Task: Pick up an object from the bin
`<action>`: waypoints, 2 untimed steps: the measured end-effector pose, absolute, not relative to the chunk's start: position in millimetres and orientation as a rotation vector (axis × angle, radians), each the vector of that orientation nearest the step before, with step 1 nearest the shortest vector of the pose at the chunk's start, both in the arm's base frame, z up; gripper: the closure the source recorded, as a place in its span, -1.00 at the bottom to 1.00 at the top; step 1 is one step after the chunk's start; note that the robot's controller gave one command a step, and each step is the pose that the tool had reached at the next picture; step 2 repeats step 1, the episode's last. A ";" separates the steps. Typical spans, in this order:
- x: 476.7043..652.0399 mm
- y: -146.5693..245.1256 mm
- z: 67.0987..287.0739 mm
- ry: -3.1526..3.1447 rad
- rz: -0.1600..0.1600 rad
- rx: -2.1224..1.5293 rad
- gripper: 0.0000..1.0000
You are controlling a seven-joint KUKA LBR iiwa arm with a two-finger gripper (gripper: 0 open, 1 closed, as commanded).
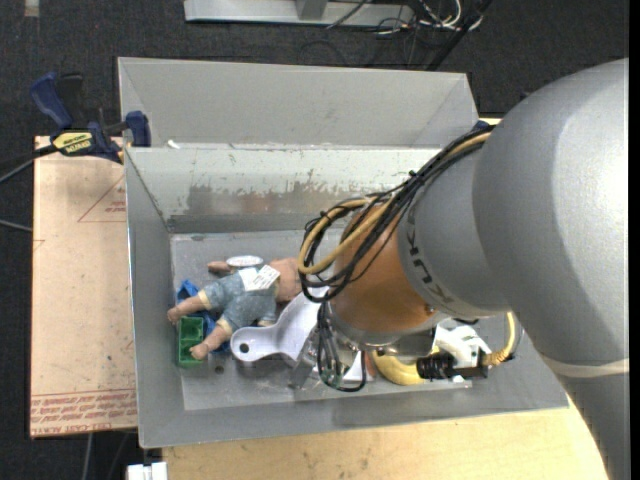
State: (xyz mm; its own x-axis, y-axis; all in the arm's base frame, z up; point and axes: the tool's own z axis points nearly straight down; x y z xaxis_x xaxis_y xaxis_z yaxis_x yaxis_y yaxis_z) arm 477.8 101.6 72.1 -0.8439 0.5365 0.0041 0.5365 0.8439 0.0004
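My gripper (322,364) hangs low near the bin's front wall, just right of the middle, under the arm's orange cover and cables. Its metal tip stands beside the bowl end of a white plastic scoop (268,341), whose handle points left. Whether it touches the scoop I cannot tell. Left of the scoop, a baby doll (232,296) in grey-blue clothes lies on its side with a white tag at its chest. A curved yellow thing (396,370) lies just right of the gripper by the front wall.
A green block (189,344) and a small blue piece (187,290) lie by the doll's legs at the bin's left wall. A white and black thing (461,349) sits at the front right. The arm hides the bin's right half.
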 end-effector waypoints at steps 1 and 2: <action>476.6 101.3 82.7 -3.009 0.000 -0.875 1.00; 476.6 101.3 82.7 -3.009 0.000 -0.875 1.00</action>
